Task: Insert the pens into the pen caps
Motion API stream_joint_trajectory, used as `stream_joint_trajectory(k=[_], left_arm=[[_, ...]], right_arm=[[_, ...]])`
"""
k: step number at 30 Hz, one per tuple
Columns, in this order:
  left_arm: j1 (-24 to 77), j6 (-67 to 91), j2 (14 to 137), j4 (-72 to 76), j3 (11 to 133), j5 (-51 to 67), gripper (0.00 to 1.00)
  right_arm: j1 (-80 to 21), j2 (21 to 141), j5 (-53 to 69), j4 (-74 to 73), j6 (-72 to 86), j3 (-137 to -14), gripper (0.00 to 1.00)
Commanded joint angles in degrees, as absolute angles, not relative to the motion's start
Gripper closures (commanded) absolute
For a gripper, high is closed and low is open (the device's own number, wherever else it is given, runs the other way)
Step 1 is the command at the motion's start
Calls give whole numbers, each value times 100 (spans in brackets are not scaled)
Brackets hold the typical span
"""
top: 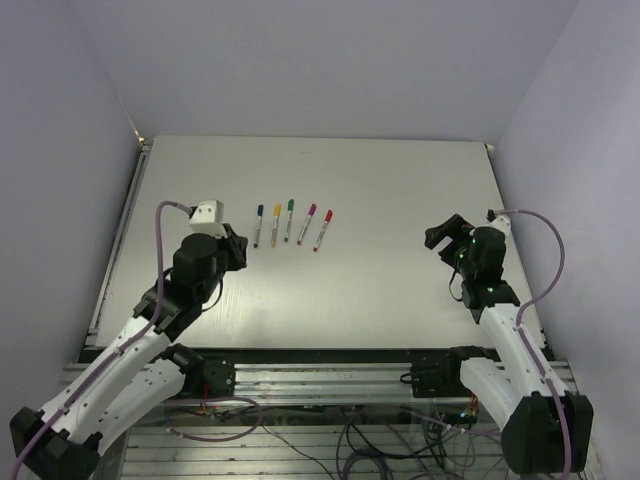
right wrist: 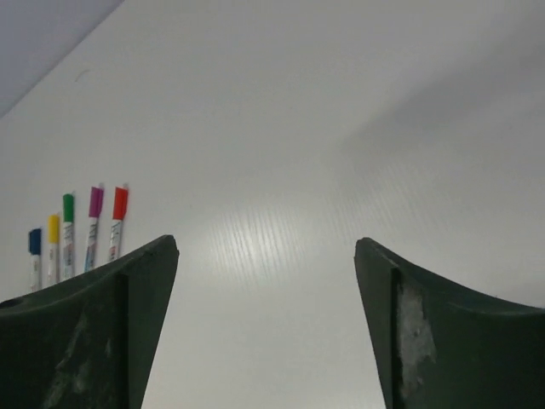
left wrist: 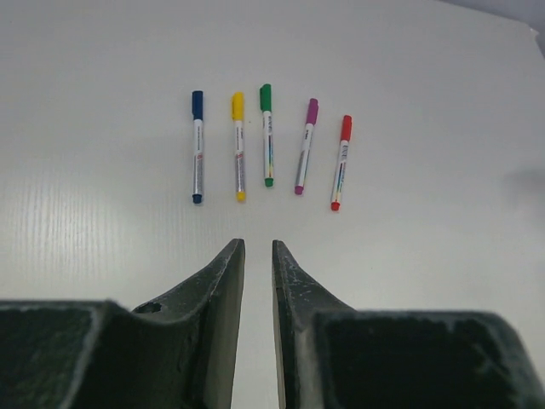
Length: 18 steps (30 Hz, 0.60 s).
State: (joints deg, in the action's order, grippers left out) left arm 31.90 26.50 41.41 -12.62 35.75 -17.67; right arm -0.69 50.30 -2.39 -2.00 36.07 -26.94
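1. pens [top: 290, 225]: five lie in a row on the desk [top: 420, 190], side by side without touching, straight ahead of the left jaws and a little beyond their tips.
2. pen caps [left wrist: 266, 97]: each pen wears its cap on the end farther from the left jaws. from those jaws' left to right they are the blue cap [left wrist: 197, 105], yellow cap [left wrist: 238, 106], green cap [left wrist: 266, 97], magenta cap [left wrist: 312, 111] and red cap [left wrist: 346, 128].
3. left jaws: nearly together, with only a thin slit between the two dark fingers [left wrist: 223, 290]. nothing sits in the slit and nothing is touched.
4. line of the slit: it points roughly between the yellow-capped pen [left wrist: 239, 158] and the green-capped pen [left wrist: 268, 145]. the blue-capped pen [left wrist: 197, 153] lies left of it, and the magenta-capped pen [left wrist: 303, 158] and red-capped pen [left wrist: 340, 170] lie right of it.
5. right jaws: spread wide, with bare desk showing between the fingers [right wrist: 426, 324], and they grip nothing.
6. from the right jaws: the row lies well apart, far off beyond the finger on the view's left. the pens' near ends are hidden behind that finger and the caps show above it.
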Motion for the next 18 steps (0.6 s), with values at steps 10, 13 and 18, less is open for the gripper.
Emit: stream_joint_trajectory(k=[10,13,18], left_arm=[[3156,2892,3634,-2178,3375,-1968,70],[3155,2910,3589,-2236,3351,-1993,70],[3155,2931,3582,-2289,3342,-1987,70]], right_arm=[[-35,4869,-916,-1150,3406,-2870,0],[-34,4688,-952,-1124,3320,-2833,4],[-35,4375,-1136,-1199,3356,-2813,2]])
